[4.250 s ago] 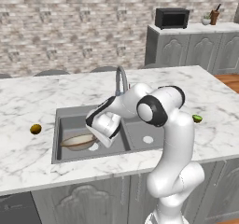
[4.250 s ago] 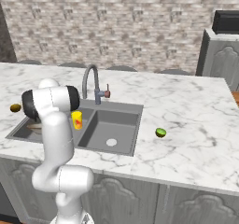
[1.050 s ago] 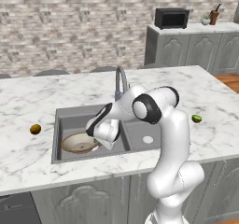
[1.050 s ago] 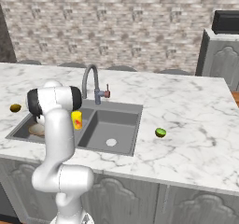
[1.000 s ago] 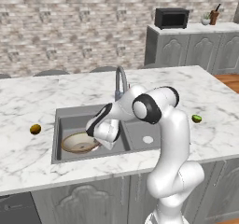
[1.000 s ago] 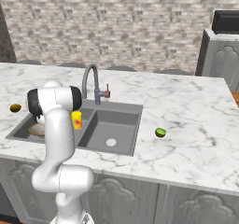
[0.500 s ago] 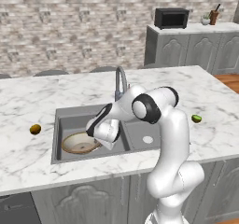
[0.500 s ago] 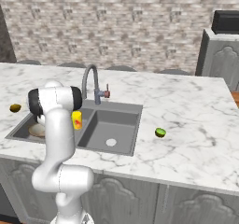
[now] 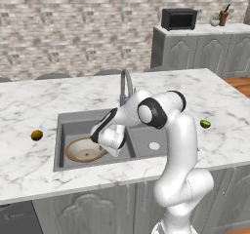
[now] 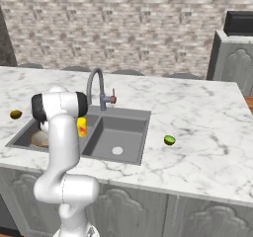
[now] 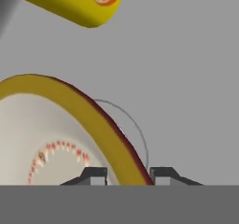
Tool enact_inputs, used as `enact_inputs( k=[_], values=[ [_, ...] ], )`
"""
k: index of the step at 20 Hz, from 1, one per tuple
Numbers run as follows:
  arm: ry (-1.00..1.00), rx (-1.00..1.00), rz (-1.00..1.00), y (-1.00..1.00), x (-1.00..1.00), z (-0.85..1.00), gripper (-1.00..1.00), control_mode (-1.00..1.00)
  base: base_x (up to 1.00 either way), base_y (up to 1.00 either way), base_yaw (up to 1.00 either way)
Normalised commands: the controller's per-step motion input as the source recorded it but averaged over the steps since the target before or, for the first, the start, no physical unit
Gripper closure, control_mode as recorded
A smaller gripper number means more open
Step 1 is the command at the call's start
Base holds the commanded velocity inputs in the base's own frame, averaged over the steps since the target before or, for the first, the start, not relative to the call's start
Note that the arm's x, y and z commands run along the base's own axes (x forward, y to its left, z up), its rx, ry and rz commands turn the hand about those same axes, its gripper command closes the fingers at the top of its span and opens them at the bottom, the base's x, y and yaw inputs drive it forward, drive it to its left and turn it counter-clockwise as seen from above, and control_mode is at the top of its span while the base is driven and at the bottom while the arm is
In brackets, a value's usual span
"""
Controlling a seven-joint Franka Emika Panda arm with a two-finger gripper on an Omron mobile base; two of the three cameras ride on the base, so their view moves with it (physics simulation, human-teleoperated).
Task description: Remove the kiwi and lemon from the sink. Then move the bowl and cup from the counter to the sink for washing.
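The wide, shallow tan bowl with a brown rim (image 9: 85, 150) lies in the dark grey sink (image 9: 66, 128); rigid, smooth, best pinched at its rim. The hand (image 11: 127, 175) straddles that rim, fingers slightly parted, grip uncertain. The small yellow cup (image 10: 81, 127) looks light and slippery.

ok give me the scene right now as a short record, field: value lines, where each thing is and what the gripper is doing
sink: two basins, set in the counter
bowl: on the floor of the sink's left basin as seen from the left base view
cup: yellow, inside the sink, close to the bowl
gripper: low in the sink, fingertips either side of the bowl's rim
grip: jaws look slightly apart around the rim; contact unclear
dark yellowish fruit: on the counter, left of the sink
green fruit: on the counter, right of the sink
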Motion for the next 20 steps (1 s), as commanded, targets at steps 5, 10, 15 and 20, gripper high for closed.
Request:
enact_inputs(
  k=[5,10,15,20],
  values=[
    [0.0,0.0,0.0,0.08,0.03,-0.17,1.0,-1.0,0.0,0.0,0.0],
    [0.0,0.0,0.0,0.11,0.02,-0.17,1.0,-1.0,0.0,0.0,0.0],
    [0.0,0.0,0.0,0.12,0.01,-0.17,1.0,-1.0,0.0,0.0,0.0],
    [0.0,0.0,0.0,0.12,0.0,-0.17,1.0,-1.0,0.0,0.0,0.0]
  ],
)
